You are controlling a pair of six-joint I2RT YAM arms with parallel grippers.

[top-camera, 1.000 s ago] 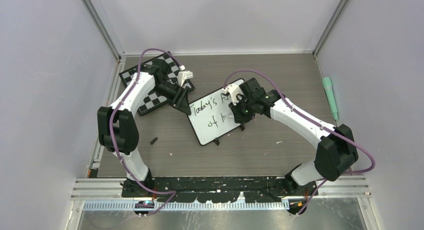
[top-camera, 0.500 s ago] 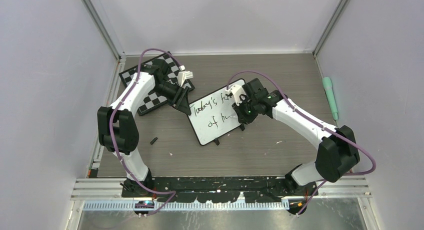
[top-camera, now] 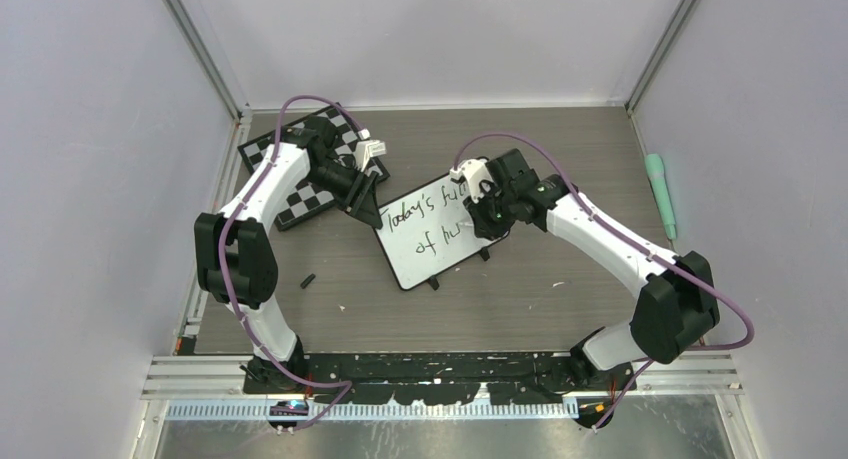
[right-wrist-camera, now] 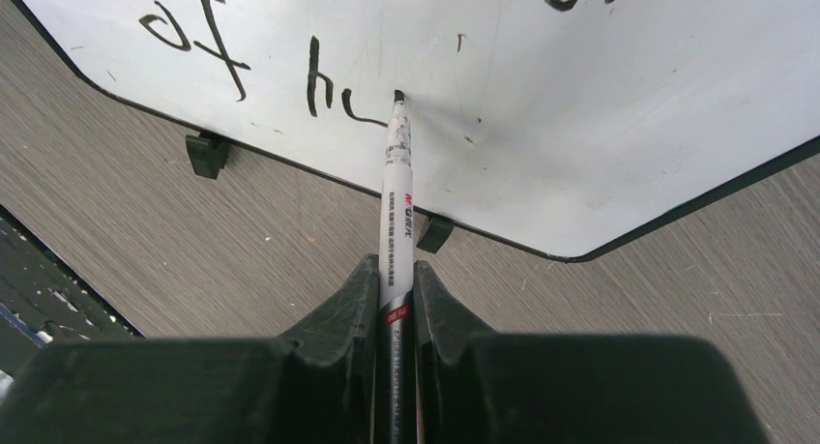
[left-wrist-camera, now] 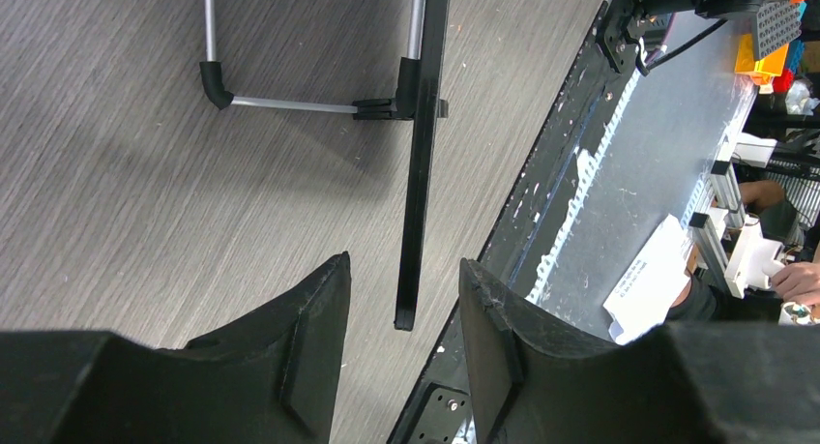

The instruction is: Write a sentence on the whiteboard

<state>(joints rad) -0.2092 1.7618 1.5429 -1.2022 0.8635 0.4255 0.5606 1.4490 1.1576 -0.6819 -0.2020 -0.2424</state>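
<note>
Top external view shows the whiteboard [top-camera: 425, 264] lying slantwise in the middle of the table [top-camera: 560, 309], just right of the chessboard [top-camera: 295, 207], with both arms reaching to it. The sentence [top-camera: 412, 217] is only part done: "Today's" and the start of another word on the upper line, "of", an "h" and a part-drawn letter on the lower.

The right gripper [right-wrist-camera: 395, 299] has its fingers closed tight on the marker [right-wrist-camera: 398, 192], and the tip sits on the board at the end of that part-drawn letter. The left gripper [left-wrist-camera: 404, 270] has its fingers apart, one on each side of the board's black edge; from its wrist camera they do not look to be pressing on it.

To my eye the job now is finishing "hope". The strokes want to be light and short, with the tip lifted cleanly between letters. The board rests on small feet, so a hard push could slide or rock it. Closing the left fingers on the frame would likely steady it. There looks to be enough white space to the right of the "h" for the remaining letters
</note>
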